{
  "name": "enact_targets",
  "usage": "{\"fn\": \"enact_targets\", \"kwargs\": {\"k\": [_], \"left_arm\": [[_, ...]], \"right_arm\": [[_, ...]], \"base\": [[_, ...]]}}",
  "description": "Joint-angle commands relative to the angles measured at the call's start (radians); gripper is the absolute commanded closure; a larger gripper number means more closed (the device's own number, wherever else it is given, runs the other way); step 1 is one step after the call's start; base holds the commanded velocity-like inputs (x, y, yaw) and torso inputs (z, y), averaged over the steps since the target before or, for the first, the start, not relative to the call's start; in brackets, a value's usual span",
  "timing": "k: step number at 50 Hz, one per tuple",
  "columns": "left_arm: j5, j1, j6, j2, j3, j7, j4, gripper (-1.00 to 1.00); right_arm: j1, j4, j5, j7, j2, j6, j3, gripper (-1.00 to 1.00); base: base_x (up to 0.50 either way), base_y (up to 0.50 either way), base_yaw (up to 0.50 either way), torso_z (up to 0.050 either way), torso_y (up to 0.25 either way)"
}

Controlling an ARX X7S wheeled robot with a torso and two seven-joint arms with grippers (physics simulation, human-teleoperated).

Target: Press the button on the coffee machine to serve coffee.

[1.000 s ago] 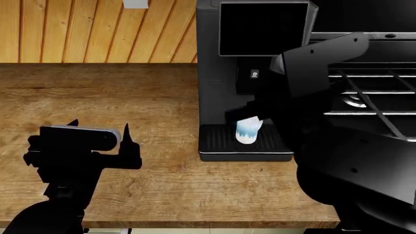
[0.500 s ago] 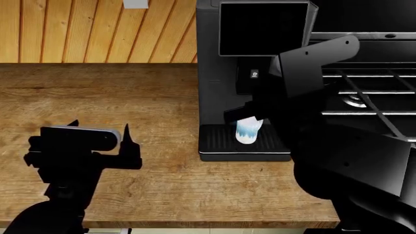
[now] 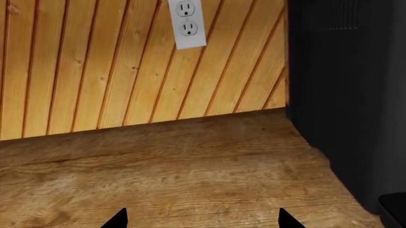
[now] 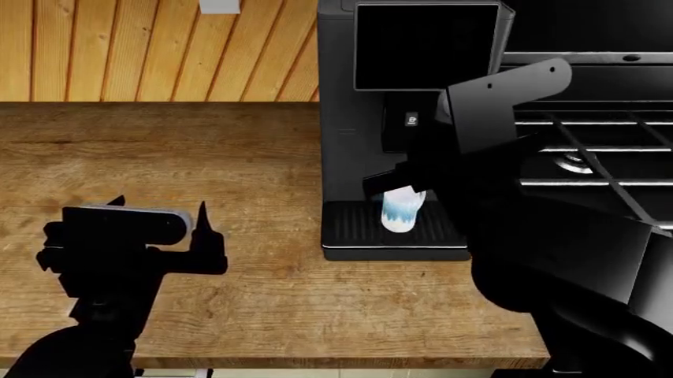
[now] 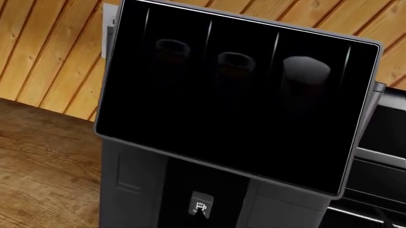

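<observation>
The coffee machine (image 4: 342, 118) stands on the wooden counter, with its glossy black screen (image 4: 426, 47) on top. A white mug (image 4: 401, 211) sits on its ribbed drip tray (image 4: 358, 228) under the spout. The button (image 4: 411, 120) is below the screen. In the right wrist view the button (image 5: 201, 206) is close, and my right gripper (image 5: 204, 217) shows as a single dark tip at its lower edge, apparently shut; contact is unclear. In the head view my right gripper (image 4: 418, 132) is dark against the machine. My left gripper (image 4: 160, 206) is open and empty over the counter at the left; its fingertips (image 3: 117, 219) are wide apart.
A black gas stove (image 4: 600, 150) is just right of the machine, behind my right arm. A wall outlet (image 3: 187, 23) is on the wood-panel wall. The counter's front edge (image 4: 315, 358) runs along the near side.
My right arm has shifted a little left, closer to the machine's front. The left arm has barely moved.
</observation>
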Motion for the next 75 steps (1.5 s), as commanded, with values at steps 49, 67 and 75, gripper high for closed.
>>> {"fn": "enact_targets", "kwargs": {"k": [49, 67, 75], "left_arm": [[-0.039, 0.012, 0.019, -0.008, -0.021, -0.008, -0.005, -1.00], [-0.042, 0.015, 0.030, -0.007, -0.009, -0.018, -0.015, -1.00], [-0.047, 0.019, 0.032, -0.010, -0.012, -0.019, -0.014, -1.00]], "right_arm": [[0.022, 0.136, -0.082, -0.106, -0.002, -0.094, -0.069, 1.00], [0.013, 0.157, -0.096, -0.120, 0.004, -0.118, -0.080, 1.00], [0.019, 0.172, -0.102, -0.129, 0.004, -0.123, -0.088, 1.00]], "base": [[0.00, 0.00, 0.00, 0.000, 0.000], [0.00, 0.00, 0.00, 0.000, 0.000], [0.00, 0.00, 0.00, 0.000, 0.000]]}}
